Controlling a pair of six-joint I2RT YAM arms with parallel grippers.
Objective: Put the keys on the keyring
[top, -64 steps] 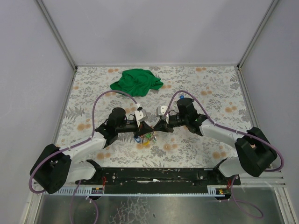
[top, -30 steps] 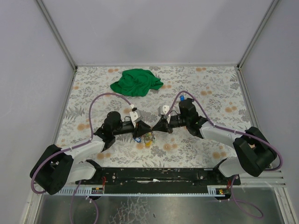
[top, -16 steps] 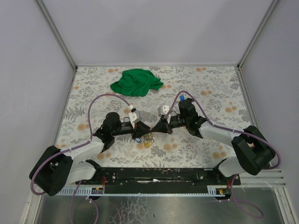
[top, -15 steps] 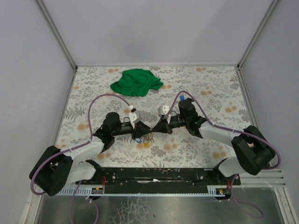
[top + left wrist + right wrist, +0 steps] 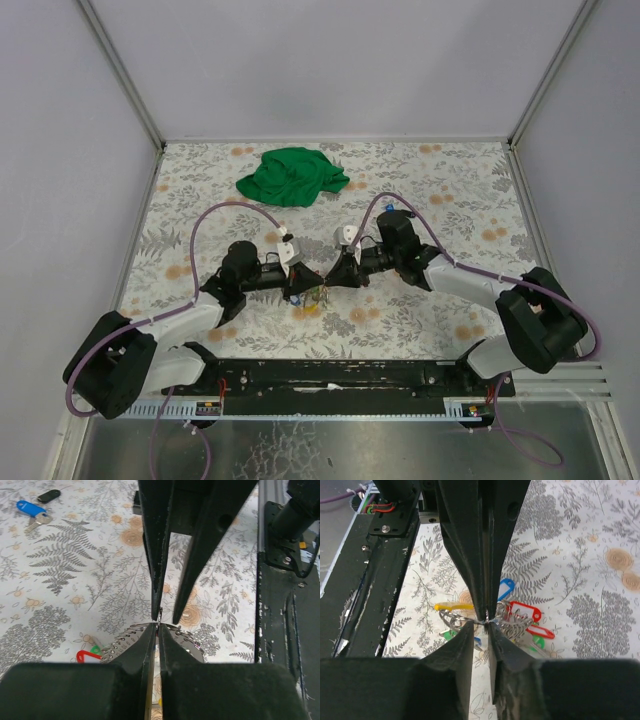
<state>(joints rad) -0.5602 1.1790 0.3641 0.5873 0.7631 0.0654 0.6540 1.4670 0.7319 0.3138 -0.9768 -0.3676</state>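
Keyring point(image 5: 456, 621) sits low over the floral table point(image 5: 450, 200), centre-near area, right between the two gripper tips; thin wire loop, coils showing on both sides of the fingers; left gripper point(image 5: 158, 627) jaws pressed together, pinching the keyring wire at the very tips; right gripper point(image 5: 480, 627) jaws narrowly apart, tips either side of the wire, cannot tell if they touch it; the two grippers point at each other nose to nose, tips nearly meeting.

Keys point(image 5: 536, 631) bunched under and around the ring; red tags on the right side in the right wrist view, yellow key point(image 5: 447, 607) on the left side, blue-rimmed tag point(image 5: 506, 587) just behind, green bits low in the bunch; which ones are actually threaded on, cannot tell.

Loose blue key point(image 5: 29, 507) lies flat on the table, well apart from the bunch; small black fob point(image 5: 49, 495) near it; green cloth point(image 5: 292, 175) crumpled at the far side, well apart from both arms.
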